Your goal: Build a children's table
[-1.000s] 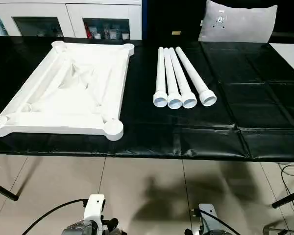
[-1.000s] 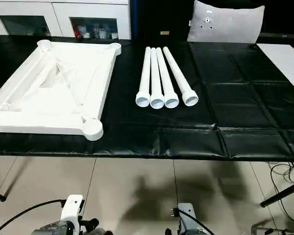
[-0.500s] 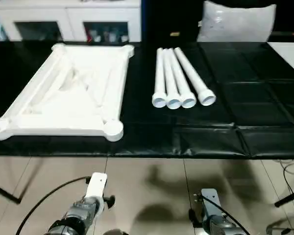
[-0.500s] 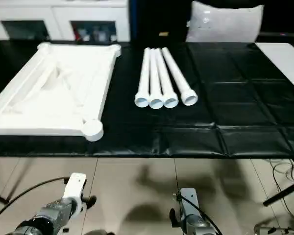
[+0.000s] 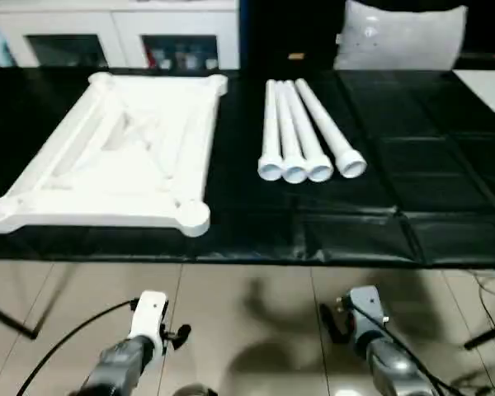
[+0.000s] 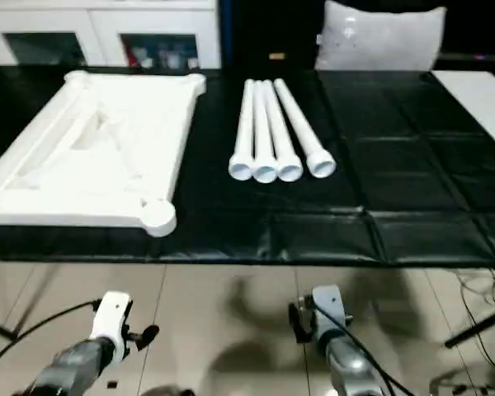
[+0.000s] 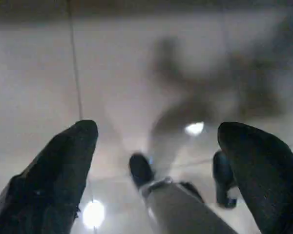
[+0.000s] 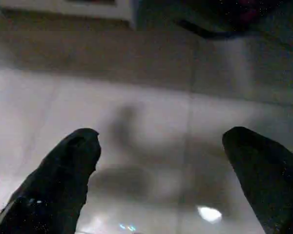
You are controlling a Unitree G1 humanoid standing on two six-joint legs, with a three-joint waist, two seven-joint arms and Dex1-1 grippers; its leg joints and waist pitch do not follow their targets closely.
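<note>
The children's table lies in parts on the black-covered work surface. Its white top (image 5: 115, 157) rests upside down on the left, ribs and round corner sockets facing up. Four white legs (image 5: 304, 132) lie side by side to its right, wide ends toward me. Both silver forearms hang over the tiled floor, short of the surface's near edge: the left arm (image 5: 140, 342) and the right arm (image 5: 371, 330). In the left wrist view my left gripper (image 7: 157, 129) stands open and holds nothing. In the right wrist view my right gripper (image 8: 160, 134) is likewise open and holds nothing.
A grey cushion (image 5: 400, 37) leans at the back right of the black surface (image 5: 445, 165). White cabinets (image 5: 115, 33) stand behind it. A black table leg (image 5: 8, 322) slants across the floor at left, and cables (image 5: 487, 289) lie at right.
Both forearms have come up from the bottom edge toward the work surface. The table top and legs have stayed put.
</note>
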